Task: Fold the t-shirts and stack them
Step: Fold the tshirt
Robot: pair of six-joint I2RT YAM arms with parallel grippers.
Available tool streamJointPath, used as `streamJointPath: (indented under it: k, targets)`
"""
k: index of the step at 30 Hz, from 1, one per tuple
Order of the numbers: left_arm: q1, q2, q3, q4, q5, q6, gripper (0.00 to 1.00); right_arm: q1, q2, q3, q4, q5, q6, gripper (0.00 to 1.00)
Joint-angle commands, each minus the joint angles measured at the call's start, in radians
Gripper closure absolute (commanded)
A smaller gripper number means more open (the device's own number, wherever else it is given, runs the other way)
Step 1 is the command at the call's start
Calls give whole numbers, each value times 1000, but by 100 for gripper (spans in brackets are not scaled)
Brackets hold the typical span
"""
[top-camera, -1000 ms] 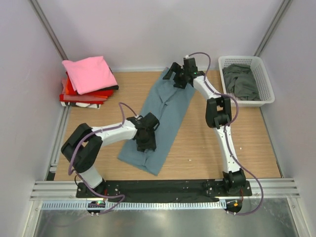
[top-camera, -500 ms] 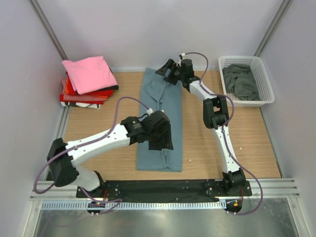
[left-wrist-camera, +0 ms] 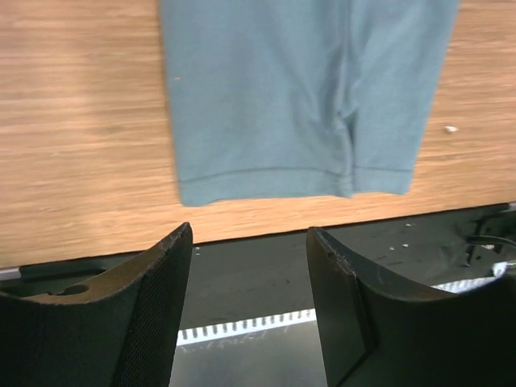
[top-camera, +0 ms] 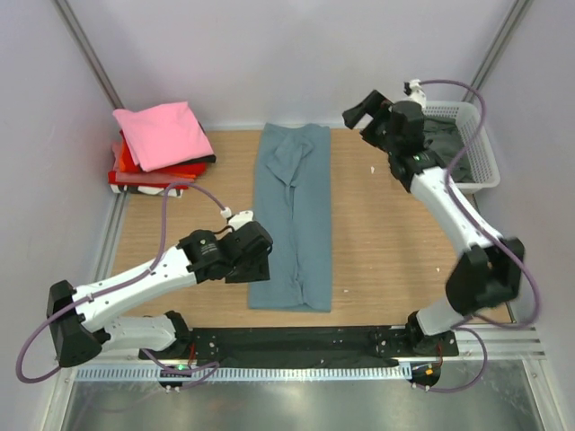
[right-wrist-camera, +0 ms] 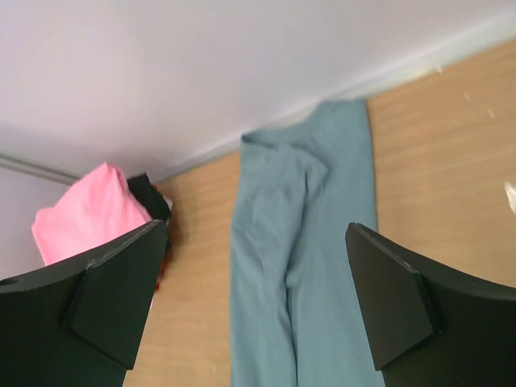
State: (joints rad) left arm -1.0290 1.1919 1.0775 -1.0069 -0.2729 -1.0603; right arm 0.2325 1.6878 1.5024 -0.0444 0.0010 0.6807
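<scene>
**Subject.** The large dusty slate-blue cloth t-shirt lies flat on the light wooden table. It is folded lengthwise into a long narrow strip that runs from the back wall toward my bases. Its near hem lies square, just short of the table's front edge.

**Grippers.** My left gripper hangs just left of the strip's near end. Its fingers are spread and nothing is between them. My right gripper is raised beside the white plastic lattice basket, fingers at full spread and likewise empty.

**Other items.** A folded pink cloth t-shirt tops the stack at the far left, with a red cloth t-shirt beneath it. A crumpled dark grey-green t-shirt waits in the basket.

**Assessment.** The lengthwise fold looks complete. I judge the crosswise fold to be next.

**Recommendations.**
- Take the near hem at both corners, one gripper to each, and pinch through all layers so the under-layer does not lag.
- The raised crease down the middle should be pressed flat first, or it will be locked into the fold.
- Lift low and carry the hem straight toward the far end, edges matched.
- Let go only once the cloth is lying on itself.

**Risk.** A one-sided grip would skew the strip.
</scene>
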Motion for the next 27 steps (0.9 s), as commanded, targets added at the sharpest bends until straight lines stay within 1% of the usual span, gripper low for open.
streamJointPath:
  k: [1,2,3,4,5,6,7,8,9,11,12,13,14,15,16,18,19,20,22,23,24,25,26,27]
  targets:
    - [27,-74,-114,19,-16,-32,40,65,-233,-249,-191,146,-10,0]
    - [32,-89,-140,57,19,-41,40,88,-341,-301,-260,125,-3,0]
    - [38,-101,-163,73,32,-50,41,146,-396,-414,-290,97,2,0]
    - [38,-124,-206,83,40,-58,41,177,-445,-473,-319,76,23,0]
    - [40,-133,-223,97,44,-66,42,194,-559,-534,-339,33,70,0]
    - [41,-143,-241,102,46,-79,44,212,-612,-648,-375,-45,97,0]
    - [40,-164,-257,106,46,-89,44,249,-670,-697,-406,-71,118,0]
    - [40,-175,-298,125,46,-98,45,264,-762,-735,-443,-84,152,0]
    - [41,-189,-319,140,49,-116,46,284,-808,-801,-516,-93,164,0]
    - [40,-230,-393,200,61,-133,46,341,-879,-855,-578,-134,187,0]
    - [40,-242,-415,221,67,-142,46,362,-942,-899,-618,-142,219,0]
    - [41,-251,-439,247,84,-156,46,382,-968,-921,-638,-138,239,0]
    - [40,-267,-459,289,90,-164,47,433,-1000,-942,-653,-127,259,1]
    - [40,-268,-487,304,93,-168,47,454,-1025,-984,-679,-113,278,3]
    - [40,-268,-494,312,98,-171,47,476,-1062,-1007,-690,-104,316,8]
    - [40,-256,-510,324,90,-175,48,519,-1077,-1069,-681,-99,345,16]
    - [40,-250,-514,329,87,-175,48,533,-1070,-1085,-671,-96,368,24]
    - [40,-246,-519,338,77,-176,48,569,-1061,-1097,-655,-84,379,26]
    - [40,-233,-533,353,77,-176,48,611,-1025,-1107,-612,-44,393,29]
    - [40,-230,-536,370,75,-178,48,667,-977,-1107,-588,-6,407,30]
    - [40,-226,-539,375,72,-179,48,691,-950,-1101,-574,34,414,30]
    - [40,-222,-545,379,70,-179,48,717,-926,-1099,-560,50,425,33]
    - [40,-218,-547,386,67,-179,48,740,-875,-1104,-505,56,448,33]
    - [40,-215,-548,386,64,-181,48,781,-858,-1119,-468,59,463,33]
